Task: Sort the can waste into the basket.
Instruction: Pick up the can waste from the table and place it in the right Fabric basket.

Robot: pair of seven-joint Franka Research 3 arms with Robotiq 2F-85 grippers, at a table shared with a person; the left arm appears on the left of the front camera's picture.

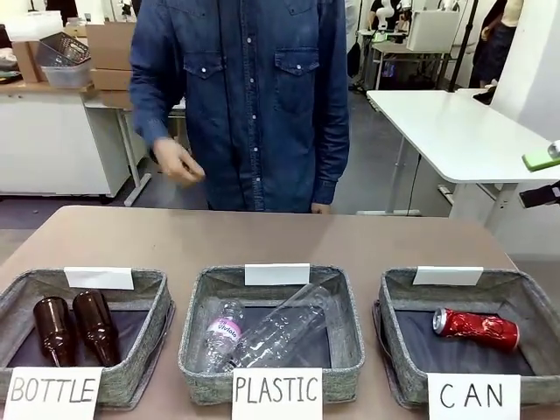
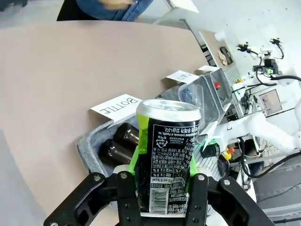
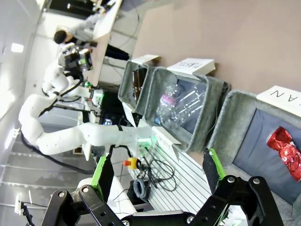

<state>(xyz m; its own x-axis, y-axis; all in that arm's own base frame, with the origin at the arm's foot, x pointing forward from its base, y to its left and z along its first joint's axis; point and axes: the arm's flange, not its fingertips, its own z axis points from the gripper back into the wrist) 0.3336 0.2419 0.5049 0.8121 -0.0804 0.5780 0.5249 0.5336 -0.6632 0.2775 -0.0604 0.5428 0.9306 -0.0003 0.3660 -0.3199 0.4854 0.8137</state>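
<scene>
My left gripper (image 2: 164, 159) is shut on a dark can (image 2: 168, 127) with a silver end and white print. It holds the can in the air off to the side of the "BOTTLE" basket (image 2: 87, 146). A shiny red can (image 1: 477, 329) lies on its side on the dark floor of the grey basket (image 1: 398, 363) signed "CAN", at the right of the row. In the right wrist view that basket (image 3: 225, 125) and the red can (image 3: 284, 153) sit at the right. My right gripper (image 3: 157, 169) is open, high on the robot's side of the baskets, with nothing between its fingers.
The left basket (image 1: 157, 289) holds two brown bottles (image 1: 77, 325). The middle "PLASTIC" basket (image 1: 197, 337) holds clear bottles (image 1: 271, 332). A person in a denim shirt stands at the far edge with one hand (image 1: 178, 164) raised. Bare tabletop (image 1: 262, 232) lies beyond the baskets.
</scene>
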